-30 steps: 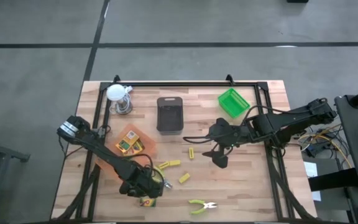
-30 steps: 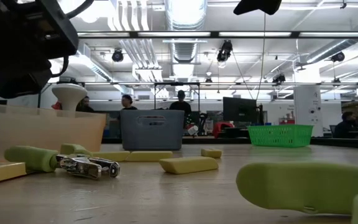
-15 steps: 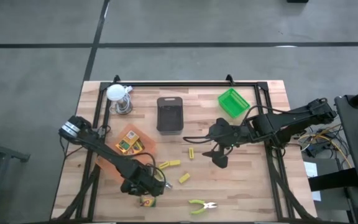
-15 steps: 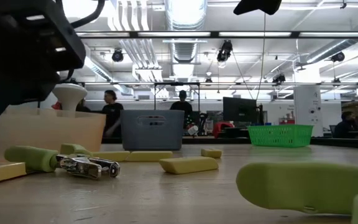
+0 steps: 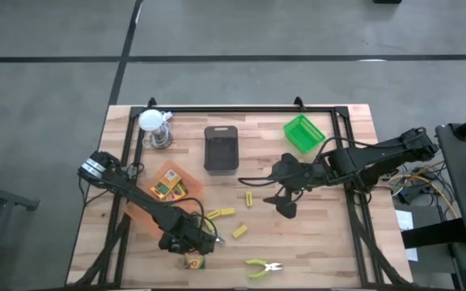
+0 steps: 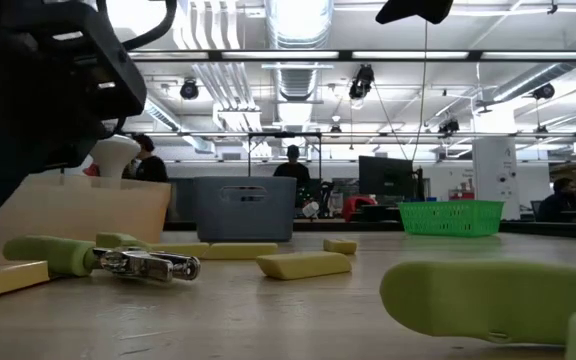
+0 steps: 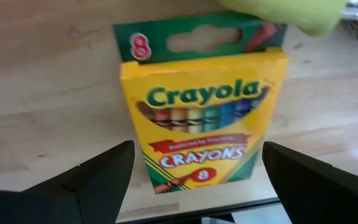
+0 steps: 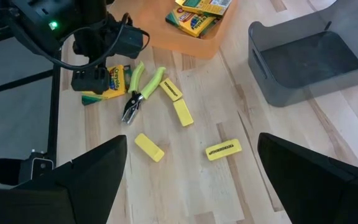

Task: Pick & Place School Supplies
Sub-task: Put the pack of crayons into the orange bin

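High view: some crayon boxes (image 5: 168,187) already in orange tray (image 5: 146,212). Left gripper (image 7: 191,186) spread apart over loose crayon box (image 7: 201,115); pliers (image 5: 263,266), yellow blocks (image 5: 240,231) remain on counter (image 5: 322,242).

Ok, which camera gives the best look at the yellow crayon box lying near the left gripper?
The left wrist view: the yellow crayon box fills it, label readable. The high view and right wrist view show it small.

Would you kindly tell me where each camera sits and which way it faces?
High: overhead, looking down; both arms, left gripper, right gripper.
Low: tabletop level, facing the room; dark left arm, pliers.
Left wrist: over the crayon box; own fingers.
Right wrist: toward the left arm; own fingers.
Shared: crayon box, both wrist views.
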